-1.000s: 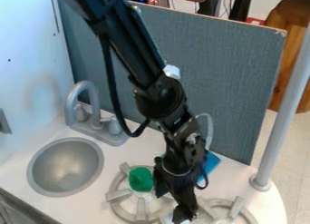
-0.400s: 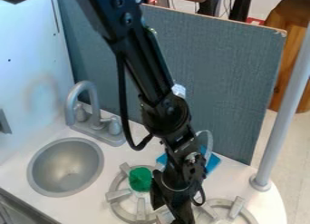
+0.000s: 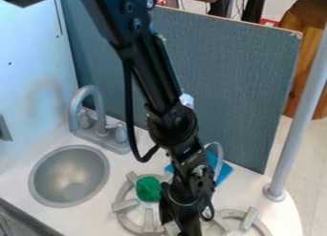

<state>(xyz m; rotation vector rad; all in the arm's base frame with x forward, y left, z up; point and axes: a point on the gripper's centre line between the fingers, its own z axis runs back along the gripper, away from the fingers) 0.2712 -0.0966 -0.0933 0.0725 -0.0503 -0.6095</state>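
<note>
White counter (image 3: 121, 166), burners (image 3: 125, 205), blue object (image 3: 224, 172)

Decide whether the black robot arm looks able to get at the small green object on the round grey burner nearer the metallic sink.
Probably yes: the green object sits uncovered on the burner, close beside the arm's lower end, with no visible obstacle between them.

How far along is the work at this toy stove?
Possibly done: the green object lies on the burner nearer the sink, though nothing shows it was put there. In hand: the gripper is low between the two burners; whether it holds anything is hidden. Left: it looks unfinished with the arm down there, but what remains I cannot tell.
</note>
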